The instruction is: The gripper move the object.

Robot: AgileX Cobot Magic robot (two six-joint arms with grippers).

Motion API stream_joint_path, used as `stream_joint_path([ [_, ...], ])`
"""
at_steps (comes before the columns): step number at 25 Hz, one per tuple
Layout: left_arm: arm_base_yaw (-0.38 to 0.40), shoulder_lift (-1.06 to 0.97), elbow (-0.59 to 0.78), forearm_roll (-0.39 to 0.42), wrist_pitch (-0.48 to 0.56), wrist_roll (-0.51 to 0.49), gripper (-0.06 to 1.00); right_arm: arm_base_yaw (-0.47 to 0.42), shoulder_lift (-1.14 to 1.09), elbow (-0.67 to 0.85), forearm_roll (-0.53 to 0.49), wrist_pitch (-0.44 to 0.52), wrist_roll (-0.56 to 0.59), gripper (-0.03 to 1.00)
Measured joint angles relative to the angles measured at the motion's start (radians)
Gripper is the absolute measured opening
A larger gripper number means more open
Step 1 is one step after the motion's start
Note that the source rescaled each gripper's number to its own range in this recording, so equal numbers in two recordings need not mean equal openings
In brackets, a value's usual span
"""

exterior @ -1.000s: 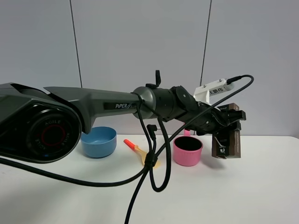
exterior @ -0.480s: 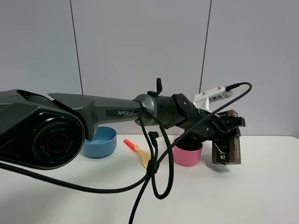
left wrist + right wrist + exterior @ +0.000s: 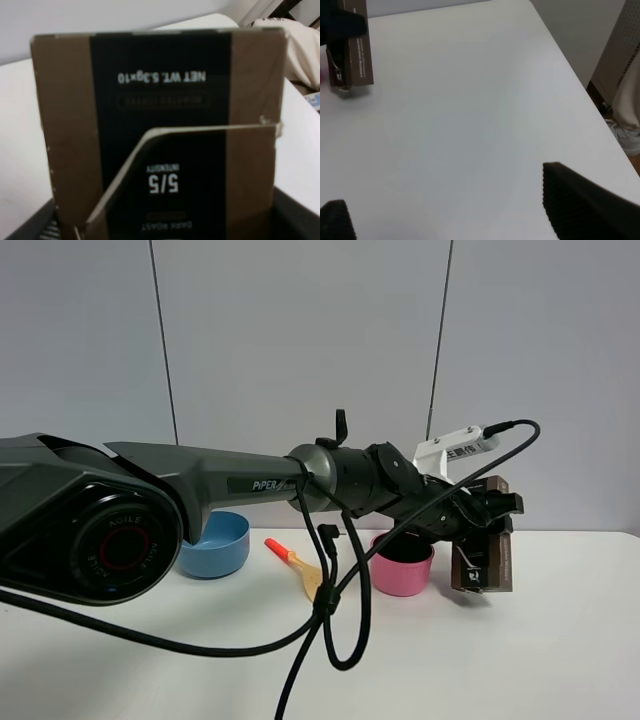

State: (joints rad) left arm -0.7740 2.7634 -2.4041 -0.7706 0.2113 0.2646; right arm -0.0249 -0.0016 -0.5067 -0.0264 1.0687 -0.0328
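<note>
Left claw [image 3: 487, 523] around box [image 3: 498, 560], seemingly aloft

Wall: pale grey wall [image 3: 300, 340] fills the back of the high view, flat and plain.
Seams: thin dark vertical seams [image 3: 162, 330] split the wall into broad panels, one to the left and one to the right.
Surface: a white matte surface [image 3: 560, 660] runs back to meet the wall in a straight line.
Corner: in the left wrist view the surface ends in a rounded corner [image 3: 532, 5] and a straight side edge.
Floor: a small dark patch of floor [image 3: 598, 97] shows beyond that edge.
Panel: a grey perforated panel [image 3: 622, 55] stands just beside the surface.
Light: soft and even, with only faint shadows.
</note>
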Motion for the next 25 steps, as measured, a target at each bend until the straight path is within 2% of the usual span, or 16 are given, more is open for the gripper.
stream_joint_path([
  [7, 0.0, 0.001, 0.0, 0.004, -0.003, 0.0, 0.03, 0.0, 0.0, 0.0, 0.0, 0.0, 0.0, 1.0],
  [10, 0.0, 0.001, 0.0, 0.004, -0.004, 0.0, 0.13, 0.0, 0.0, 0.0, 0.0, 0.0, 0.0, 1.0],
  [15, 0.0, 0.001, 0.0, 0.004, -0.007, 0.0, 0.36, 0.0, 0.0, 0.0, 0.0, 0.0, 0.0, 1.0],
  [17, 0.0, 0.001, 0.0, 0.004, -0.008, 0.0, 0.41, 0.0, 0.0, 0.0, 0.0, 0.0, 0.0, 1.0],
  [25, 0.0, 0.001, 0.0, 0.004, -0.014, -0.008, 0.43, 0.0, 0.0, 0.0, 0.0, 0.0, 0.0, 1.0],
])
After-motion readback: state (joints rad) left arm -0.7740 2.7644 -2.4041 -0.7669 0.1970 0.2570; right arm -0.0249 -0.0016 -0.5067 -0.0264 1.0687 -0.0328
